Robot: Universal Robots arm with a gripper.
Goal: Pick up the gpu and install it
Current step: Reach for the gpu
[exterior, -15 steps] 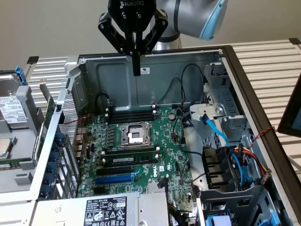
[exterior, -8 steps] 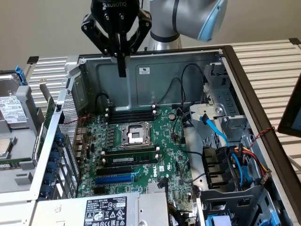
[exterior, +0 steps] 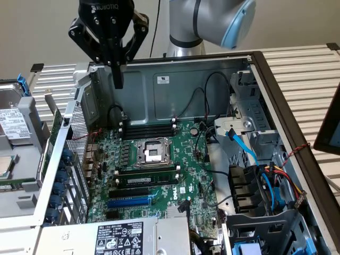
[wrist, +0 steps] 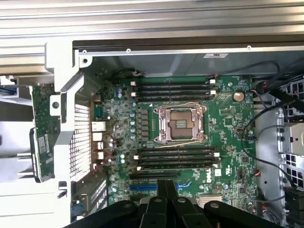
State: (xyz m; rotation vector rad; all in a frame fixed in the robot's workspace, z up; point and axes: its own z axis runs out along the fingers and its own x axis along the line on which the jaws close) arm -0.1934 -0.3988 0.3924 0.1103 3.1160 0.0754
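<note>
Claw (exterior: pixel 118 79) hangs over the inside of the open computer case (exterior: pixel 175 87), towards the exterior view's left. Its two black fingers are pressed together and grip nothing. In the wrist view the joined fingers (wrist: pixel 166 187) point down at the board below.

The slatted white bench (exterior: pixel 303 69) carries the case, which lies on its side with the open face up. A green motherboard (exterior: pixel 186 154) covers most of the case floor. A grey power supply (exterior: pixel 114 236) with a black label sits at the near edge of the case. Metal drive bays (exterior: pixel 249 122) line the side on the exterior view's right, with a blue cable (exterior: pixel 241 146) and a bundle of coloured wires (exterior: pixel 281 183) running beside them.

The gpu (exterior: pixel 54 133) is outside the case, on the exterior view's left. It stands on edge just beside the perforated end wall (exterior: pixel 79 138). The wrist view shows its green circuit board (wrist: pixel 43 133) with a black part along the outer side. It is well apart from the claw and not touched.

A hard drive (exterior: pixel 13 122) lies beyond the gpu, near the bench's edge.

On the motherboard, the open processor socket (exterior: pixel 151 152) sits near the middle. Empty memory slots lie on its far side, and a memory stick sits in a slot on its near side. A blue expansion slot (exterior: pixel 127 202) lies close to the power supply.
</note>
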